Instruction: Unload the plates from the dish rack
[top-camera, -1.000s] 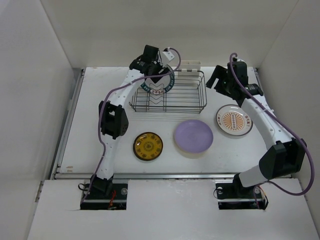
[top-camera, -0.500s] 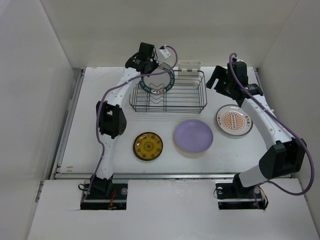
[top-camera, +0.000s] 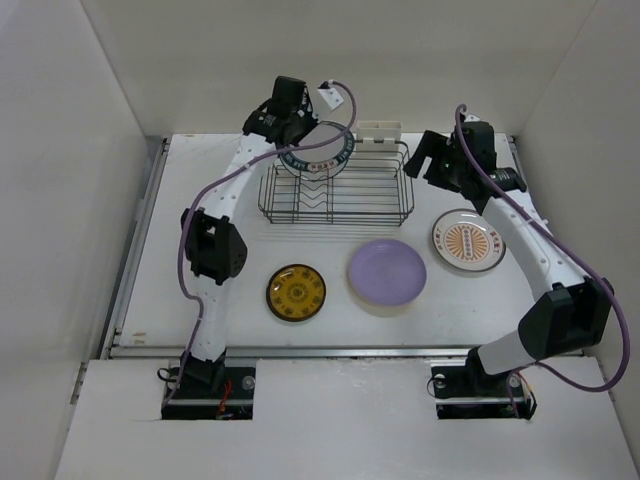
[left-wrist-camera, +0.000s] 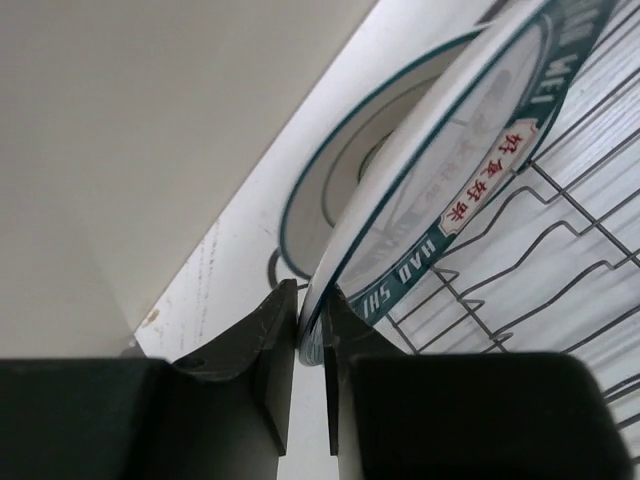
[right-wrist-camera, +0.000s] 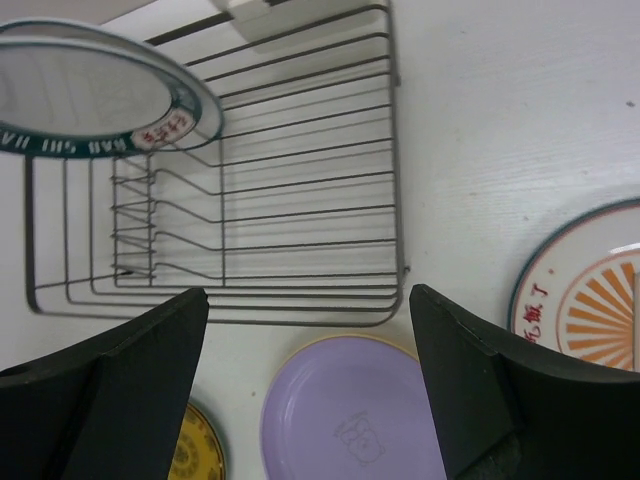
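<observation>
On my top view the left pincer is clamped on the rim of the teal-rimmed plate. The left wrist camera confirms it: both fingers press the thin edge of that plate between them. The plate sits tilted over the 10 o'clock corner of the dish rack, and I cannot tell whether its lower edge touches the wires. The rack stands toward 12 o'clock on the bench, with the white holder on its far long side. Three plates lie flat on the bench: the lavender plate at the rack's 6 o'clock, the dark gold-centred plate at about 7 o'clock, and the white plate with the orange pattern at 4 o'clock. The right pincer hangs at the rack's 3 o'clock with its fingers wide apart and nothing between them. Its own camera looks down between those fingers onto the rack, the tilted plate and the lavender plate.
</observation>
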